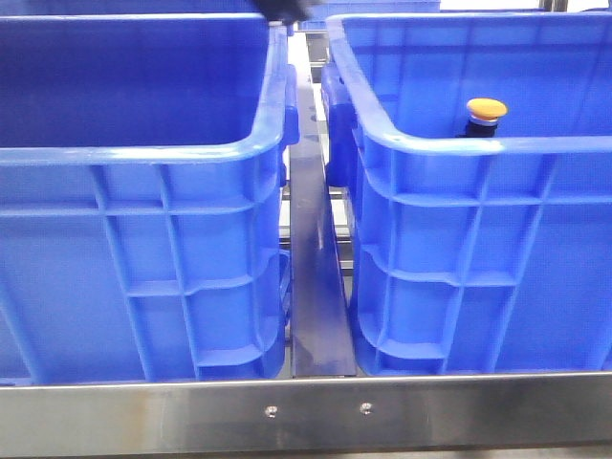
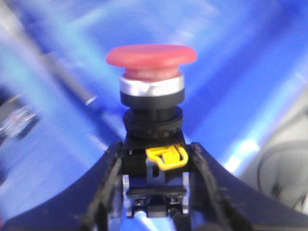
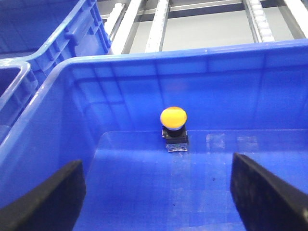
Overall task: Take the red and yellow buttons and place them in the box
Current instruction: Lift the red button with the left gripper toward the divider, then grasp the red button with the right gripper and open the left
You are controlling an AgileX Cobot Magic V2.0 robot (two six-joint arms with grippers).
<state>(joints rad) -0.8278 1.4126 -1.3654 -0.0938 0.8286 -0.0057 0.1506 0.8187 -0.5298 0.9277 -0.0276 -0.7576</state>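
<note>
Now the left gripper point(image 2: 155, 192) carries the red button point(image 2: 151, 72) — right gripper point(image 3: 159, 197), spread wide, should close on the yellow button point(image 3: 173, 124).

A yellow button point(image 3: 173, 117), with a domed orange-yellow cap on a dark body and a small silvery base, stands upright on the floor of a blue plastic box point(image 3: 144, 72), close to its far wall. Nothing else lies on the box floor near it. The right pincer point(image 3: 159, 192) is spread wide, its two dark fingers point(image 3: 53, 197) framing the view on either side, well apart from the button and touching nothing. Beside this box sits a second blue box point(image 3: 43, 29), its ribbed rim just alongside. Beyond both run pale metal rails point(image 3: 159, 24) over a grey surface.
</note>
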